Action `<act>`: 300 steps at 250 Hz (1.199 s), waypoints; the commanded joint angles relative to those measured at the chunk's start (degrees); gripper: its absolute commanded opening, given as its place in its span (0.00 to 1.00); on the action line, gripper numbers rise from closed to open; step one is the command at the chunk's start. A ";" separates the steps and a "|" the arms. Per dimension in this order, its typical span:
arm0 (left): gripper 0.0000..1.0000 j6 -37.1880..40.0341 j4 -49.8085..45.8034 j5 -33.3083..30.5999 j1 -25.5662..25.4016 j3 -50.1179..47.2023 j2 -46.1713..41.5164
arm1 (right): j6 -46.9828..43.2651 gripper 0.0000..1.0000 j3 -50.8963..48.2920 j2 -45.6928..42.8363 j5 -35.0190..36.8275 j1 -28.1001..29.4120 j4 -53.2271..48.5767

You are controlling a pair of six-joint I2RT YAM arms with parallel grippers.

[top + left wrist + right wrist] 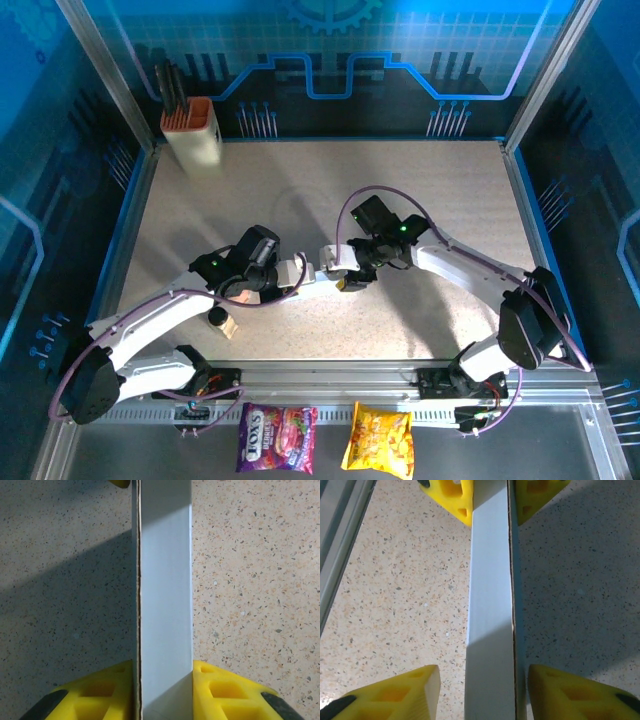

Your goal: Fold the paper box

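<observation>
**Left hand** [162, 687]: closed on the paper box [165, 590]. Both yellow pads [220, 687] press flat against opposite faces, with no gap on either side.

**Right hand** [482, 692]: partly open, straddling the other end of the same box. One finger [402, 695] stands clearly apart from the cardboard. The other is touching it or just beside it; which of the two cannot be told. Judged not to be a grip.

**Paper box:** a narrow grey-white cardboard strip, collapsed thin, with a raw cut edge facing both wrist cameras. It spans between the two hands over the middle of the tabletop [440, 190]. Whether it rests on the surface or hangs above it cannot be told.

**Step in hand (judgement):** mid-fold. One hand anchors the piece while the other takes up a fresh hold.

**Next move (judgement):** the right hand should close squarely on the faces without slipping off the edge. The left hand should keep a firm clamp so the creases stay aligned.

**Elsewhere:** a cream holder [192, 135] with an orange top stands at the far left corner, well apart.
</observation>
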 commanded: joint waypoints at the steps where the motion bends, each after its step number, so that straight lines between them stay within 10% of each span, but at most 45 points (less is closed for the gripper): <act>1: 0.27 0.80 -0.76 2.13 -0.58 -2.35 1.66 | -1.74 0.47 -0.71 0.84 0.62 -0.68 0.61; 159: 0.50 -4.95 1.03 -0.17 -0.53 -0.75 -3.38 | -1.06 0.30 -1.85 0.28 1.31 -1.39 1.97; 300: 0.63 -55.36 -16.28 -16.84 0.22 10.73 -9.02 | 0.48 0.28 -0.93 0.41 1.74 -2.70 0.91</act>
